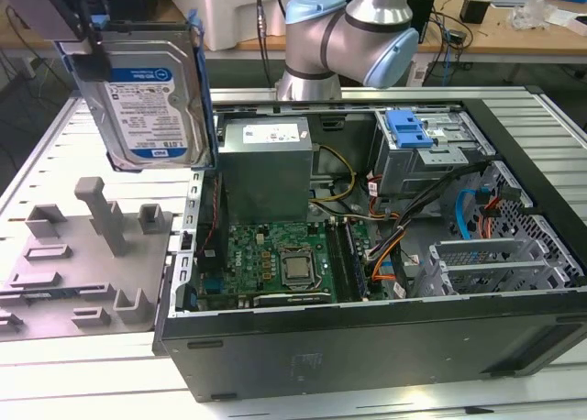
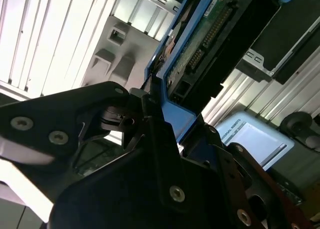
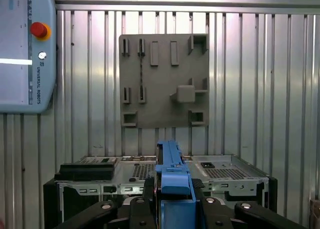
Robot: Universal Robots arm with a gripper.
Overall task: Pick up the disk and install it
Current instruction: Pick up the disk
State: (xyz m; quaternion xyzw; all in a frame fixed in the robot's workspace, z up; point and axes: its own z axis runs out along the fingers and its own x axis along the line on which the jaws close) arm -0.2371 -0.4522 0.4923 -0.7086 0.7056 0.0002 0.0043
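The disk (image 1: 147, 99), a silver hard drive with a white-and-blue label in a blue carrier bracket, hangs upright in the air at the exterior view's upper left. It is above the grey fixture plate and beside the open computer case. My gripper (image 1: 92, 60) is shut on the disk's upper end. In the second wrist view the black fingers (image 2: 150, 120) clamp the blue bracket, and the disk's (image 2: 207, 36) green circuit side and connector face the camera. In the first wrist view the bracket's blue edge (image 3: 171, 171) stands between the gripper's (image 3: 172, 201) two sides.
The open computer case (image 1: 367, 333) lies on the slatted table, showing motherboard (image 1: 275, 259), power supply (image 1: 266, 163) and a grey drive cage with a blue tab (image 1: 409, 127). The grey fixture plate (image 1: 83, 246) with pegs sits at the exterior view's left. A teach pendant (image 3: 25, 49) lies at the first wrist view's upper left.
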